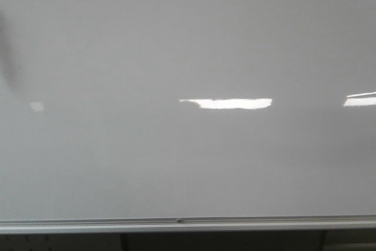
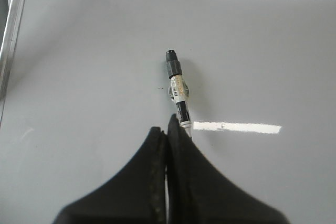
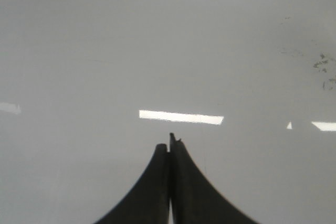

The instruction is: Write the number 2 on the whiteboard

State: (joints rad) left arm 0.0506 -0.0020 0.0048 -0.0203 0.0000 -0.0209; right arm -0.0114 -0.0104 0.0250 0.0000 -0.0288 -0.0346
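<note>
The whiteboard (image 1: pixel 188 39) fills the front view, glossy white-grey, with its silver frame strip (image 1: pixel 188 223) along the lower edge. No number 2 shows on it in any view. Neither gripper shows in the front view. In the left wrist view my left gripper (image 2: pixel 167 129) is shut and empty, near a black-and-white marker (image 2: pixel 177 88). The marker is on the board past the fingertips, its dark end up. In the right wrist view my right gripper (image 3: pixel 169 145) is shut and empty, facing the bare board (image 3: pixel 79 51).
Bright rectangular light reflections (image 1: pixel 229 103) lie on the board. A dark blurred shape (image 1: pixel 6 51) shows at the front view's left edge. A metal frame strip (image 2: pixel 13 30) runs near the left gripper. Faint smudges (image 3: pixel 323 66) mark the board near the right gripper.
</note>
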